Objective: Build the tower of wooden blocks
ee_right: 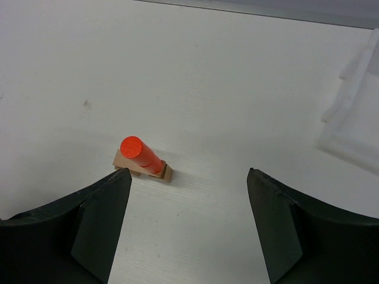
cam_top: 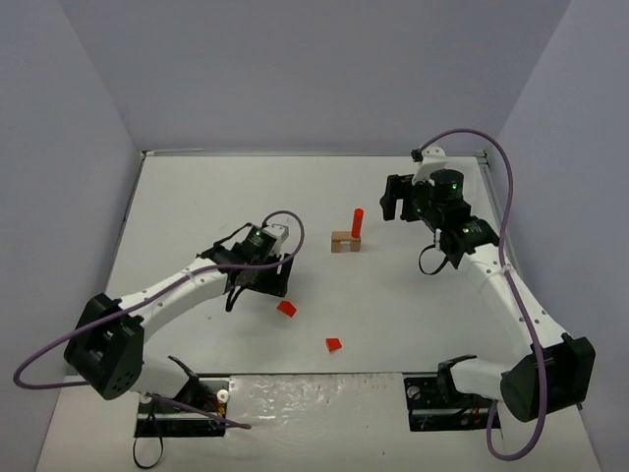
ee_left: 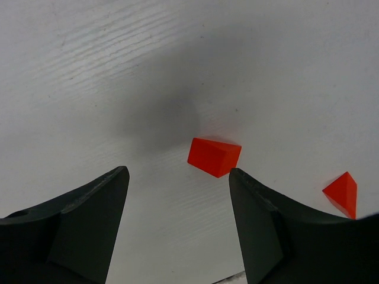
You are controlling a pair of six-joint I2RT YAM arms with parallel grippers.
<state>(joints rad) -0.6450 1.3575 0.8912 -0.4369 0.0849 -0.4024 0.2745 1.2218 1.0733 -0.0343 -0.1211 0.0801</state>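
Wood block tower point(cam_top: 347, 236) partly built near the middle of the table point(cam_top: 197, 197), with both grippers spread and holding nothing.

The tower so far is a tan bridge-shaped block point(cam_top: 343, 243) with a red cylinder point(cam_top: 357, 222) standing upright on its right end. Two loose pieces lie nearer the arm bases: a red wedge point(cam_top: 286, 308) and a second wedge point(cam_top: 334, 344), well apart from the tower and from each other. The left gripper point(ee_left: 177, 172) hangs low over the table with its jaws apart; the first wedge sits just beyond its fingertips, toward the right finger and touching neither. The right gripper point(ee_right: 189, 173) is raised to the right of the tower, jaws wide, with the cylinder and block ahead of its left finger. A white tray point(ee_right: 355, 124) shows at the right edge of the right wrist view.
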